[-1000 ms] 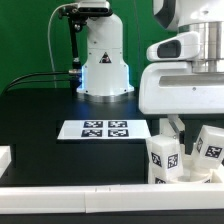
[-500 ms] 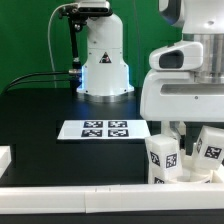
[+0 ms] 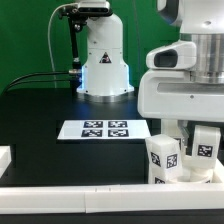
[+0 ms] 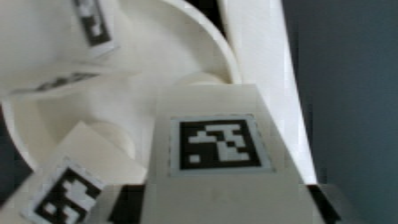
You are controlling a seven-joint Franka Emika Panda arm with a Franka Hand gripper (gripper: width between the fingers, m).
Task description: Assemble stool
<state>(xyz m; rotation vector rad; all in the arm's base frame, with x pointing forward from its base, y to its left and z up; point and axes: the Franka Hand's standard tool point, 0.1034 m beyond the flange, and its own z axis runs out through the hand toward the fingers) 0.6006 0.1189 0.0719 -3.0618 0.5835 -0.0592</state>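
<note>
Item, stool parts: several chunky white legs are standing clustered at the exterior view's right, close against the white border rail [image 3: 100,190] that is running along the near edge of the black table [image 3: 40,110]. One leg [image 3: 165,160] is standing upright with a black-and-white square tag facing the camera; a second leg [image 3: 204,148] is sitting just beside it, directly beneath the arm's large white wrist housing [image 3: 185,95], its tag also showing. Item, fingers [image 3: 190,135]: they are reaching down over this second leg, and in the wrist view the tagged leg [image 4: 217,140] is filling the space between two dark pads [image 4: 338,205] that are showing at either side of it, so the fingers are appearing closed onto that leg; whether it is lifted off the table cannot be told. Item, seat disc [image 4: 169,30]: its curved white rim is showing in the wrist view just behind the held leg, with further tagged legs [image 4: 71,190] lying close around. Item, marker board [image 3: 105,129]: it is lying flat on the table, well apart from the legs, in front of the arm's white base [image 3: 103,60].
</note>
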